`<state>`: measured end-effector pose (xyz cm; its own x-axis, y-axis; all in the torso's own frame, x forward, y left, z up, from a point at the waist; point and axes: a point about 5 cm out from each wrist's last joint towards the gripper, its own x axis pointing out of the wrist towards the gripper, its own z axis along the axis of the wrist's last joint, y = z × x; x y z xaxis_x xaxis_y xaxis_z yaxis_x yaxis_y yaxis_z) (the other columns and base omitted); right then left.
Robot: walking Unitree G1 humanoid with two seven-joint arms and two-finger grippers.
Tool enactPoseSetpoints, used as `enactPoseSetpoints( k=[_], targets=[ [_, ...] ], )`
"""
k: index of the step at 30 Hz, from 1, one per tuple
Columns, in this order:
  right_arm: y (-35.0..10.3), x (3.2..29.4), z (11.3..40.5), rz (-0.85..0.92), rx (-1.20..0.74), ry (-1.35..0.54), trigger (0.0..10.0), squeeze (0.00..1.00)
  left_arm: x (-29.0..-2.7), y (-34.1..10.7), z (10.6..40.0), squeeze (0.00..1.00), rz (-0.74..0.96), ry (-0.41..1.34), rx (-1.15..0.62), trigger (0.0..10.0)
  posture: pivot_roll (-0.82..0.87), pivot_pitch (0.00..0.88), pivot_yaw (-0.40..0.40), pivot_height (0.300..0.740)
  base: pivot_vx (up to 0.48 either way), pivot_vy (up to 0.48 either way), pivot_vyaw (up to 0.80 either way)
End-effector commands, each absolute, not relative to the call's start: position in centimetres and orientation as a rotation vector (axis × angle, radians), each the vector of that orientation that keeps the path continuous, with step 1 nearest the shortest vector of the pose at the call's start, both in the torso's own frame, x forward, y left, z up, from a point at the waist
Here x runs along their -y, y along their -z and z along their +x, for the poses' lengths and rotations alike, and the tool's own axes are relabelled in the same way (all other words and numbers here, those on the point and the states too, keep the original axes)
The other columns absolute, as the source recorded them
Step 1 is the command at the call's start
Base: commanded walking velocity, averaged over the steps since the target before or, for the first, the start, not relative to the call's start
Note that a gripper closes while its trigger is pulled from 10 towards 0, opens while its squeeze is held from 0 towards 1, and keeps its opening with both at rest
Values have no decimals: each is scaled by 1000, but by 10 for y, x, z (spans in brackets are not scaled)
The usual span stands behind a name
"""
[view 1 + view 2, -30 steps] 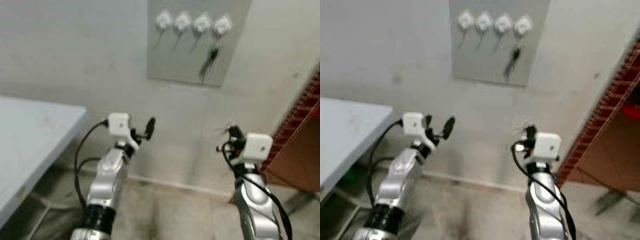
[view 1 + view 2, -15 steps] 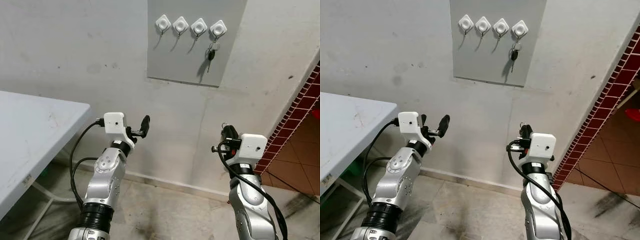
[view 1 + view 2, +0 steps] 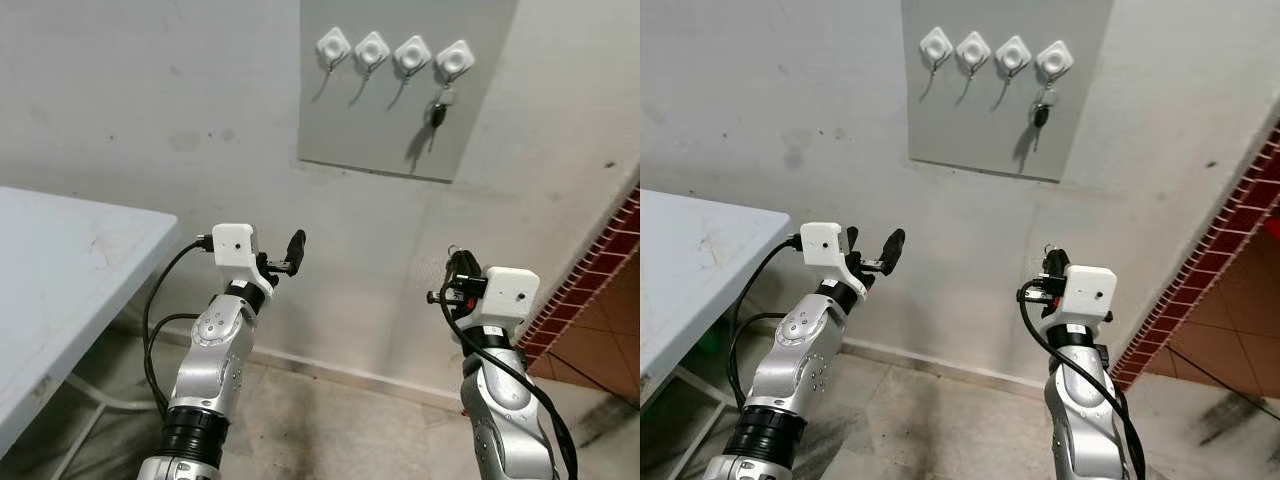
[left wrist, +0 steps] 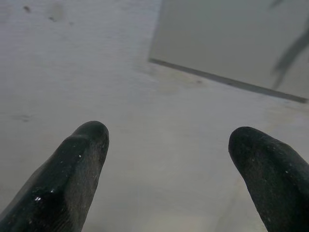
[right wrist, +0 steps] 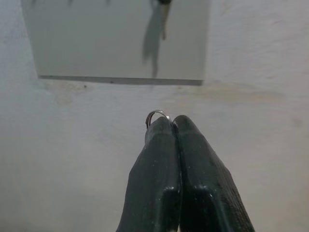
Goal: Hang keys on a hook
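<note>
My right gripper (image 5: 175, 123) pinches a thin silver key ring (image 5: 157, 115). The four white wall hooks (image 3: 983, 53) sit high above it. My left gripper (image 4: 166, 145) is open, farther away.

No legible text, labels or numbers anywhere.

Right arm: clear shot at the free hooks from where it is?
Probably yes. The right end effector, shut on a key ring, sits below the grey panel with only bare wall between. Three hooks are free; the rightmost already holds a key. It needs to rise a fair way.
</note>
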<state>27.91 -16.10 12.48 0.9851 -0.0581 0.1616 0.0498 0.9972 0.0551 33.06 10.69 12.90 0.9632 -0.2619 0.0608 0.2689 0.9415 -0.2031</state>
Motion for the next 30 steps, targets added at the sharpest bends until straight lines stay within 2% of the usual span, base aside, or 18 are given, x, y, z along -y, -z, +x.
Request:
enactPoseSetpoints(
  k=[1,19,30],
  targets=[
    [-131,161,281,54,183,57,10000,0,-107,-135,332,0,-194,283,50,10000,-57,6,-12,740,412,0,0],
    [-130,160,281,56,181,57,10000,0,-105,-135,331,0,-200,287,45,10000,-56,2,-14,740,410,0,0],
    [-131,158,281,54,182,37,10000,0,-95,-140,325,0,-154,370,91,10000,-51,0,-19,740,0,0,0]
  ],
)
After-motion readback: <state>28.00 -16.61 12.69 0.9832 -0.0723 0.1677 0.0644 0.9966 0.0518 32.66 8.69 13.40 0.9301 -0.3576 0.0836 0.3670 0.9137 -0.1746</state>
